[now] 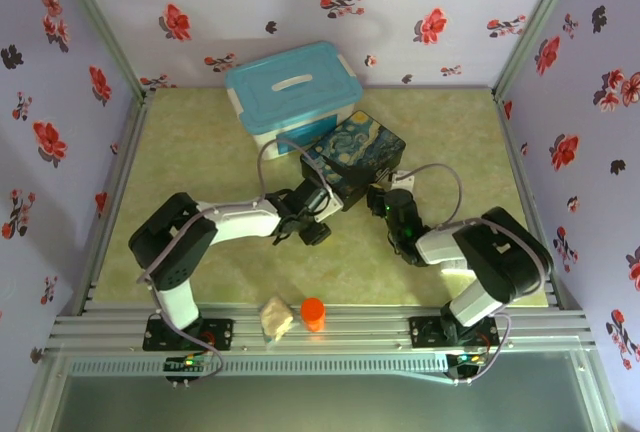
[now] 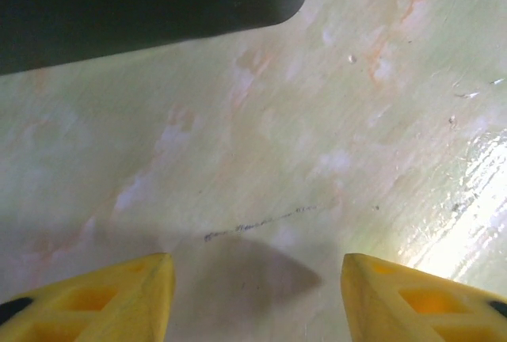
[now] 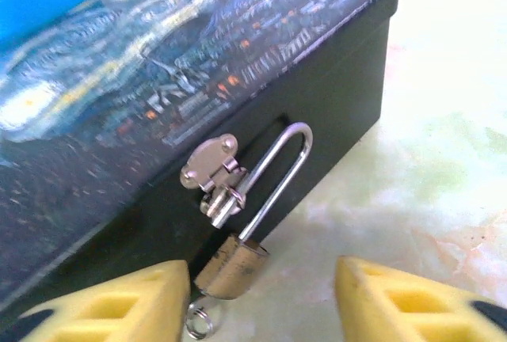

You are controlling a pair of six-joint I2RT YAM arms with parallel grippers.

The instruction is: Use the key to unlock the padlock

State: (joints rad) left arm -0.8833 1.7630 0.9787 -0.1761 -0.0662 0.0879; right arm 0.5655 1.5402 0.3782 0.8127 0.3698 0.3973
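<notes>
Right claw (image 3: 260, 269) stands open before the padlock (image 3: 230, 267), whose shackle slants up-right from its bottom-centre body; my left claw (image 2: 257, 267) hangs open over free tabletop (image 2: 317, 136).

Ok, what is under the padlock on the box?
A small silver ring shows just below the padlock, over the table. The padlock's underside faces away, so whatever the ring hangs from is hidden.

Plenty of bare table (image 1: 200, 142) left and right of the painted box (image 1: 352, 157). Blue bin (image 1: 292, 92) blocks the back of it, padlock (image 3: 231, 267) dangles off its front. Orange cylinder (image 1: 313, 312) and a crumpled lump (image 1: 276, 319) sit by the front edge.
</notes>
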